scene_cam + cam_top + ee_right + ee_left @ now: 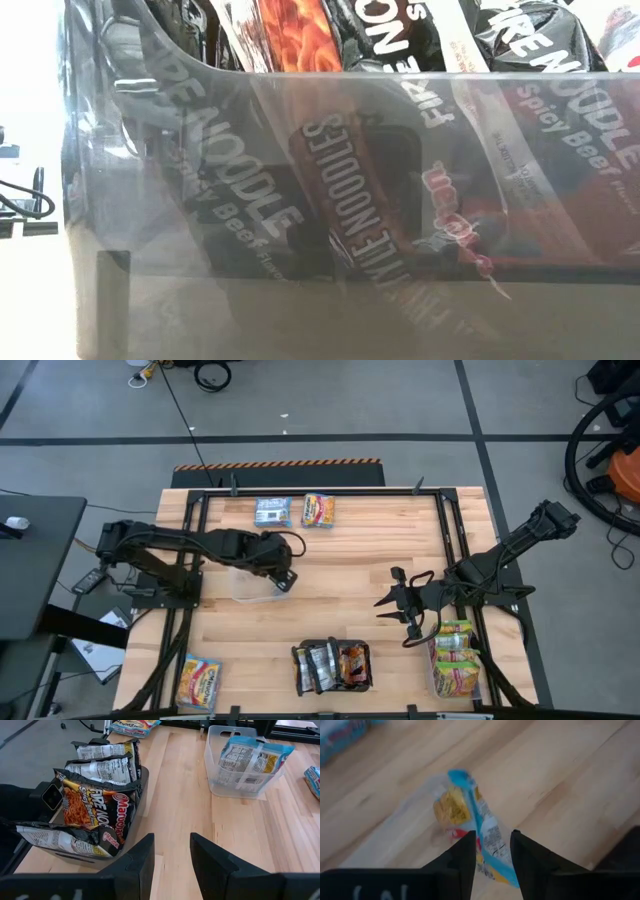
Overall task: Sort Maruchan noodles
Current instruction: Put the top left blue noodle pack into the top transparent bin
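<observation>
A blue-silver noodle packet (252,760) stands tilted inside a clear tub (220,780), its lower end on the tub's floor. My left gripper (283,578) hovers over this tub (245,585), open, its fingers on either side of the packet's upper end (490,837). My right gripper (398,610) waits open right of centre above bare wood. Dark brown-black packets (333,665) fill a tub at the near edge. Yellow-green packets (455,655) sit in a tub at the near right. My left gripper comes from above, pointing down, with the blue-silver packet's upper end (492,845) between its two fingers. Whether the fingers touch the packet I cannot tell. The packet rests in the clear tub, leaning.
A blue packet (272,510) and a yellow-orange packet (318,510) lie at the far edge. Another yellow-orange packet (200,682) lies at the near left corner. The tub of dark packets (400,150) fills the low view. Bare wood lies in the table's middle.
</observation>
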Motion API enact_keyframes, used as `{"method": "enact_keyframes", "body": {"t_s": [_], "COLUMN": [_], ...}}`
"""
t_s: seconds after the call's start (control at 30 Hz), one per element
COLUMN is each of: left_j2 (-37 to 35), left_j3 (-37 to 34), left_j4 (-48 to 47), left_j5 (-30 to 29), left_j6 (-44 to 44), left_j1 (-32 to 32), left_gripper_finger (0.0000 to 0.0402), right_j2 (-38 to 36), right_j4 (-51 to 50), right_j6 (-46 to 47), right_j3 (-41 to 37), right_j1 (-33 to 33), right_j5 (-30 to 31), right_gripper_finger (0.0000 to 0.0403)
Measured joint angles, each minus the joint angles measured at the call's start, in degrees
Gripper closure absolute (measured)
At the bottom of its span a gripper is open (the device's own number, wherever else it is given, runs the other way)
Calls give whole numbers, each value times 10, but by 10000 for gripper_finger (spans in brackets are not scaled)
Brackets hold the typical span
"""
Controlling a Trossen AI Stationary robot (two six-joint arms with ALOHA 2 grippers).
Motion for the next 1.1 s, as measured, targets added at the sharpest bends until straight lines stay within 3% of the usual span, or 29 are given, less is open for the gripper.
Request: {"method": "enact_keyframes", "body": {"t_s": [0.13, 0.27, 0.33, 0.43, 0.6, 0.83, 1.1], "left_j2": [-24, -59, -76, -100, -122, -101, -46], "left_j3": [25, 28, 19, -32, -145, -243, -277], "left_j4": [-14, -35, -65, -80, 7, 265, 343], "left_j5": [-35, -141, -193, -209, -154, -7, 20], "left_j6": [30, 65, 64, 46, 69, 174, 198], "left_j1": [0, 0, 1, 34, 178, 375, 472], "left_gripper_finger": [270, 269, 272, 282, 285, 252, 224], "right_j2": [0, 0, 0, 0, 0, 0, 0], "right_j4": [3, 9, 14, 15, 25, 35, 36], "right_j6": [0, 0, 3, 14, 13, 13, 17], "right_j3": [0, 0, 0, 0, 0, 0, 0], "right_j1": [0, -2, -4, -3, -5, -22, -24], "right_j5": [1, 5, 5, 7, 46, 83, 77], "right_gripper_finger": [273, 273, 273, 273, 273, 273, 273]}}
